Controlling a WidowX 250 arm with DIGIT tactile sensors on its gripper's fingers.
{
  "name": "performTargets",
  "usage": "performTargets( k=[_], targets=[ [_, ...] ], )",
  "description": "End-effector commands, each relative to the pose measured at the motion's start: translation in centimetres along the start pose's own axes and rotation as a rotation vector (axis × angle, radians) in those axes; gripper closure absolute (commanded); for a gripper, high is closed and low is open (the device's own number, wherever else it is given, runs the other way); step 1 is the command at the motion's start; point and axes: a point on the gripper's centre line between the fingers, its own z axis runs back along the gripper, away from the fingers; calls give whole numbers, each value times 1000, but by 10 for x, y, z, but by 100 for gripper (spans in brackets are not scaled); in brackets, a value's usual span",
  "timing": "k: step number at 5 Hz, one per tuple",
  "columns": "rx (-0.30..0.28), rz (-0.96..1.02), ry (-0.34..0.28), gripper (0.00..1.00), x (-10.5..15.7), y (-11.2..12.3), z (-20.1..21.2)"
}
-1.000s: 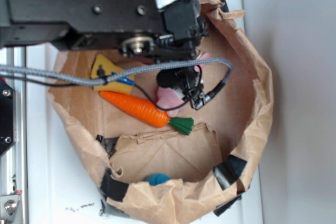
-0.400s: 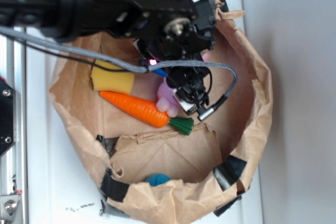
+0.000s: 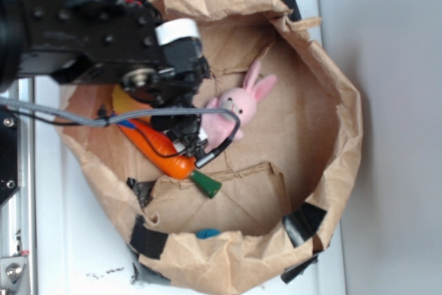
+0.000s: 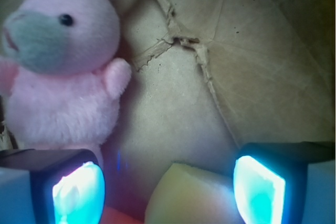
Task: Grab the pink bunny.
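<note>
Reaching for the pink bunny [image 3: 231, 112] with the pincer [image 4: 168, 184] spread wide and holding nothing.
The bunny lies on the floor of the brown paper bag [image 3: 331, 191], off to the left of the gap between the fingers in the wrist view, so closing here would likely miss it or nip only its foot; the orange carrot [image 3: 162, 150] and a yellow piece [image 4: 191, 195] crowd close and could be caught instead. Counted: one bunny, one carrot, one yellow piece, one blue object [image 3: 207, 233], one bag.
</note>
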Motion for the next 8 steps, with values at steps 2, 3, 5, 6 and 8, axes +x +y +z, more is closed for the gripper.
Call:
performTargets(
  k=[2, 3, 5, 6, 8],
  targets=[
    [-30, -46, -25, 0, -11, 24, 13],
    [-30, -46, -25, 0, -11, 24, 13],
    [-43, 17, 21, 0, 3, -16, 53],
    [-49, 47, 13, 0, 19, -34, 62],
    [-45, 73, 1, 0, 48, -53, 31]
  ],
)
